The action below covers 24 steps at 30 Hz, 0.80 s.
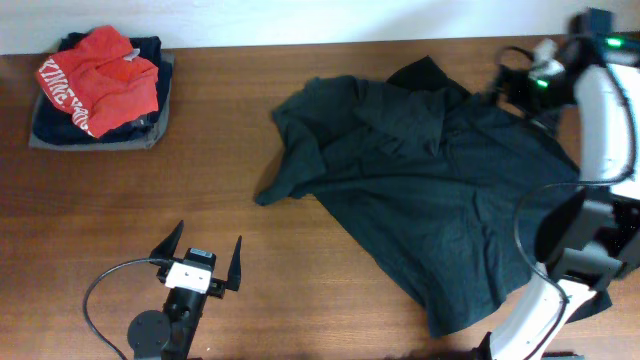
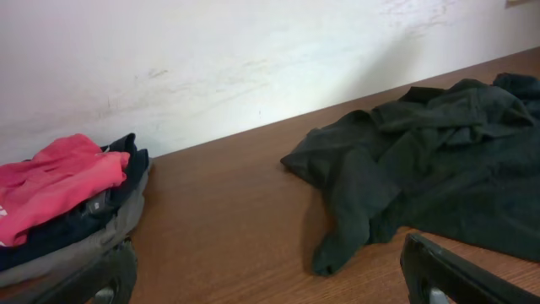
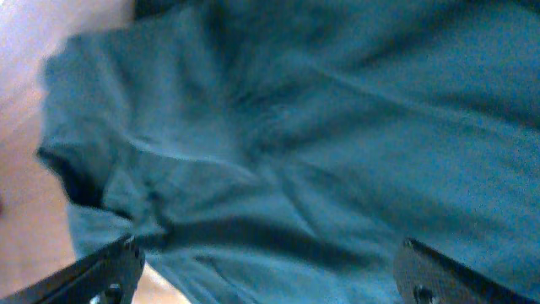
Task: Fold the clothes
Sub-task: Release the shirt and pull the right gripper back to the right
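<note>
— Where does the dark teal-grey T-shirt [image 1: 440,200] lie?

— On the table [image 1: 300,290], crumpled and unfolded. In the overhead view it spreads from the middle out to 3 o'clock and down to about 5 o'clock. One sleeve [image 1: 275,190] points toward 9 o'clock, and a bunched fold sits at the shirt's 12 o'clock edge.

— And the right gripper [image 3: 268,253]?

— It is up at 2 o'clock in the overhead view, over the shirt's far corner. In its own wrist camera the two fingers stand at the bottom corners of the picture, spread wide, with nothing clasped between them. Wrinkled cloth fills the view beneath. The claw is released. Whether the fingertips touch the cloth cannot be told.

— The left gripper [image 1: 210,235]?

— At 7 o'clock, over bare wood, well apart from the shirt. Its fingers are splayed wide too and hold nothing. A black cable [image 1: 100,290] loops out from its arm toward 8 o'clock.

— Anything else on the table?

— A stack of folded clothes [image 1: 140,120] at 10 o'clock, near the wall [image 2: 253,59]. It has grey and dark blue layers underneath and a red garment [image 1: 100,75] with white lettering lying loosely on top. The stack is well apart from the shirt, with bare wood between them.
</note>
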Motion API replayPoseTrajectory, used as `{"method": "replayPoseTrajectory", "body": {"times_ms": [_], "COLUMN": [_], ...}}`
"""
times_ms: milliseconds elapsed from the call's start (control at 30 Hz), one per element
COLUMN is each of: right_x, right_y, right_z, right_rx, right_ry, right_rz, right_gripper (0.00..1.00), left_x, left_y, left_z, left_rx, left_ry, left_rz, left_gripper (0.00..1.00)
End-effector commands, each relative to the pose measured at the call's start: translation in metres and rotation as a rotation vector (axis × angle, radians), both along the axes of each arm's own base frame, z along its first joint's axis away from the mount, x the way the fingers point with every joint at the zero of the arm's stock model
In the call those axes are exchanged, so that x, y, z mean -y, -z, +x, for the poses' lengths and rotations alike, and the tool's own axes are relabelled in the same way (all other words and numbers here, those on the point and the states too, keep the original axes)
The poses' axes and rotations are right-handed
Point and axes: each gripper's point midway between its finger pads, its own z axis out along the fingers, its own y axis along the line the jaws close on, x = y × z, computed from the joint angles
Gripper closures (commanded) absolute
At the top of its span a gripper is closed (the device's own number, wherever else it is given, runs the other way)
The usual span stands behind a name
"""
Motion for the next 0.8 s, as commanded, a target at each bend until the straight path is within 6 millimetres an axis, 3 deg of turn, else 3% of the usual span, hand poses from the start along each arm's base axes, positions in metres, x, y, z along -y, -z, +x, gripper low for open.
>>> {"method": "replayPoseTrajectory", "body": {"times_ms": [0,167,300,500,767], "right_x": [0.043,0.092,0.114,0.16,0.164], "right_y": [-0.005,-0.005,-0.013,-0.04,-0.088], "right_z": [-0.031,-0.074,-0.099,-0.171,-0.227], "right_rx": [-0.079,-0.189,-0.219,-0.381,-0.318], "right_ry": [0.155,0.372,0.449,0.71,0.878], "right_rz": [-0.005,0.03,0.012,-0.279,-0.412], "right_gripper": [0.0,0.02,0.02,0.01,0.01], "left_x": [-0.002,-0.002,-0.002,-0.002,-0.002], "left_y": [0.002,0.002,0.002,0.002,0.002], "left_z": [0.0,0.0,0.0,0.0,0.0], "left_rx": [0.003,0.003,0.003,0.003,0.003], "left_ry": [-0.008,-0.008,-0.008,-0.008,-0.008], "left_rz": [0.016,0.016,0.016,0.016,0.016], "left_gripper": [0.01,0.01,0.01,0.01,0.01]}}
